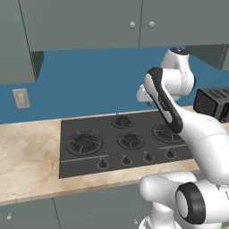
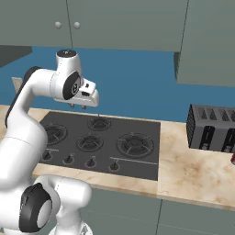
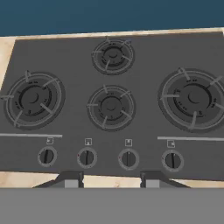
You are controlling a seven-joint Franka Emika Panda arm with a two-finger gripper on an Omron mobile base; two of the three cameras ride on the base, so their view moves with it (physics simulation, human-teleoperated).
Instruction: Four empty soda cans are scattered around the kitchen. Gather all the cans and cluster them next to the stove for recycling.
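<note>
The stove is a flat black gas cooktop set into the beige counter, with round burners and a row of knobs along its front. It also lies across the right base view and the hand view. My gripper hangs well above the front edge of the stove, pointing down. From the left base view the gripper is partly behind my forearm. In the hand view the gripper stands open, its fingertips apart with nothing between them. A sliver of red, likely a soda can, shows at the far right edge.
A black slotted toaster stands on the counter to the right of the stove, also seen as the toaster. Grey-green wall cabinets hang overhead. A wall socket is on the blue wall at left. Bare counter lies left of the stove.
</note>
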